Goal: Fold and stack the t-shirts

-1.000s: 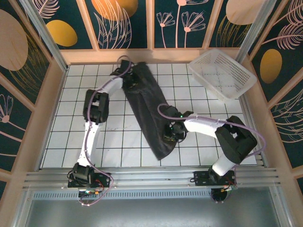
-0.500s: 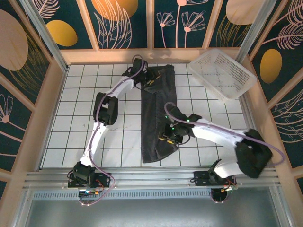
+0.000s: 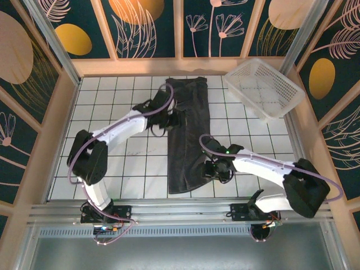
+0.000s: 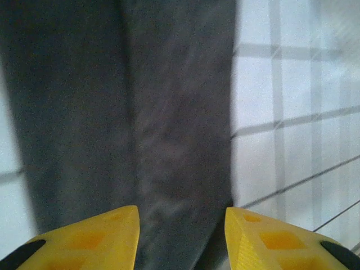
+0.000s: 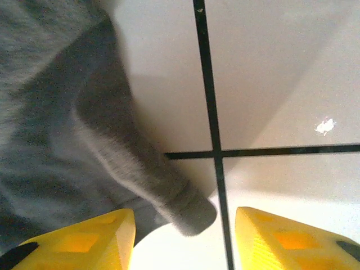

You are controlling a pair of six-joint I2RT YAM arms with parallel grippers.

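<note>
Both arms have drawn back off the t-shirt [image 3: 188, 135] — the left gripper [image 3: 170, 120] down from its far end, the right gripper [image 3: 209, 169] out to its edge.
The black shirt lies as a long folded strip on the tiled table [image 3: 112, 169], running 12 to 6 o'clock, with the white lattice basket [image 3: 264, 87] well apart at 2 o'clock. The left gripper sits at the strip's 9 o'clock edge, fingers [image 4: 84, 239] spread over cloth; the right, at its 4 o'clock side, is spread too — a rolled corner lies unpinched between.
</note>
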